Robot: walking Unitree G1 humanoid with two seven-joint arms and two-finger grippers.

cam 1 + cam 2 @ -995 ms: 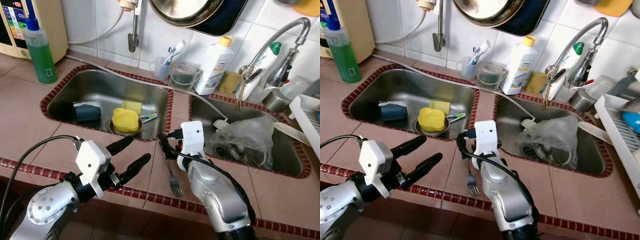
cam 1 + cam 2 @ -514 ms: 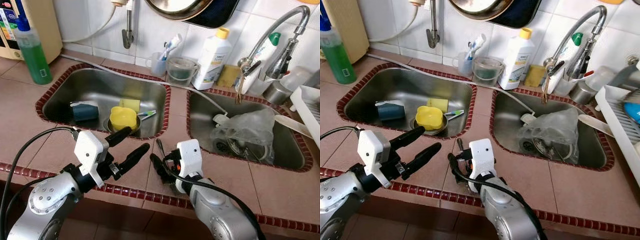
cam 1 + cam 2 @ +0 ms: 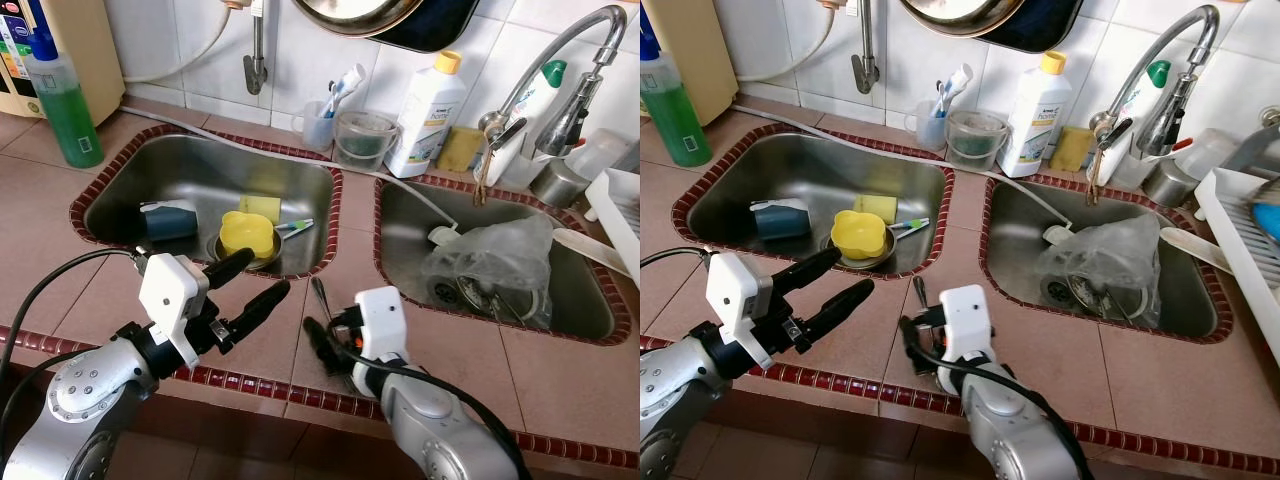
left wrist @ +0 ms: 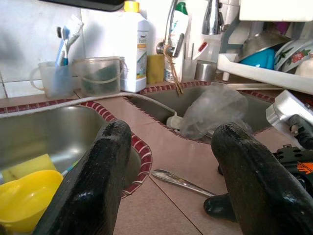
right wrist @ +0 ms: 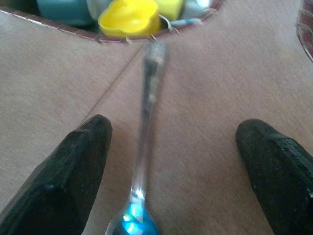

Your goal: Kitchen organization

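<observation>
A silver fork [image 3: 318,293] lies on the pink tiled counter [image 3: 70,290] between the two sinks, its handle pointing toward the left sink [image 3: 200,175]. My right gripper [image 3: 333,350] is low over the fork's front end, open, with the fork [image 5: 148,93] running between its fingers [image 5: 73,181]; I cannot tell whether they touch it. My left gripper [image 3: 268,272] hovers open and empty just left of the fork, over the counter at the left sink's front rim. In the left wrist view the fork [image 4: 181,182] lies beyond the fingers [image 4: 93,186].
The left sink holds a yellow cup [image 3: 245,232], a blue cup [image 3: 168,218] and a sponge [image 3: 262,207]. A plastic bag [image 3: 490,262] lies in the right sink under the faucet [image 3: 560,70]. Bottles [image 3: 425,115] line the back wall; a dish rack [image 3: 620,210] stands at the right.
My right gripper has come down and back toward the counter's front edge, onto the fork's tine end. The left gripper shifted slightly left. The camera moved a little.
</observation>
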